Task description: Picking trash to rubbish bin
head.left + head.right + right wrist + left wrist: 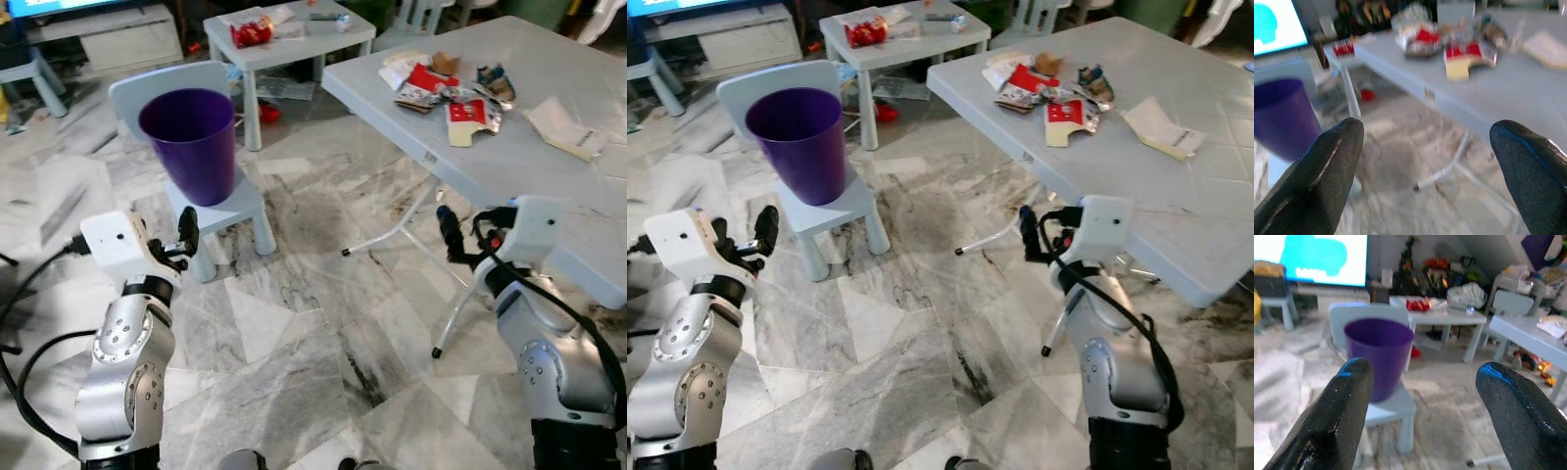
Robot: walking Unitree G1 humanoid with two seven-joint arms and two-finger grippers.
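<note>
Left gripper (1420, 411) was held with fingers apart, aimed at the purple bin (191, 142); right gripper (1430, 171) was likewise spread, empty, beside the grey folding table (549, 166); trash wrappers (446, 93) were piled on that table's far part; the bin was stood on a small pale chair (230, 211); grey marble floor (313, 333) was seen throughout; a second small table (323, 39) was set behind.

Grey marble floor (323, 323) w/ small pale chair (211, 196), low white side table (294, 44) behind it, big grey folding table (549, 166) on the right, lit TV screen (1312, 259) & cluttered toys at back.
</note>
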